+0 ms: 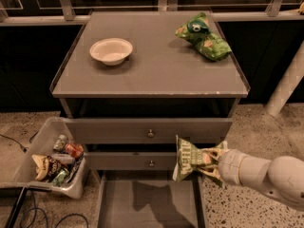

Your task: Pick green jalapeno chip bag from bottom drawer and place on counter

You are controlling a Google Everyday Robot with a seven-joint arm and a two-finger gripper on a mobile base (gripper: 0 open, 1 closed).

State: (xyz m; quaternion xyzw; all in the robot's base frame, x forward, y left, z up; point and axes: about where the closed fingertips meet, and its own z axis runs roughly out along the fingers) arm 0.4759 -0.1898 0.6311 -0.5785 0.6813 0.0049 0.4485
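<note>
My gripper [209,161] reaches in from the right and is shut on the green jalapeno chip bag [187,157], a pale olive-green foil bag with white lettering. It holds the bag in the air over the right side of the open bottom drawer [151,204], in front of the two upper drawers. The bag is below the counter [152,65], the flat grey top of the cabinet.
A white bowl [111,50] sits on the counter's left and a brighter green bag [204,36] on its far right. A clear bin [47,158] of snacks stands on the floor to the left. A white pole [287,82] rises at right.
</note>
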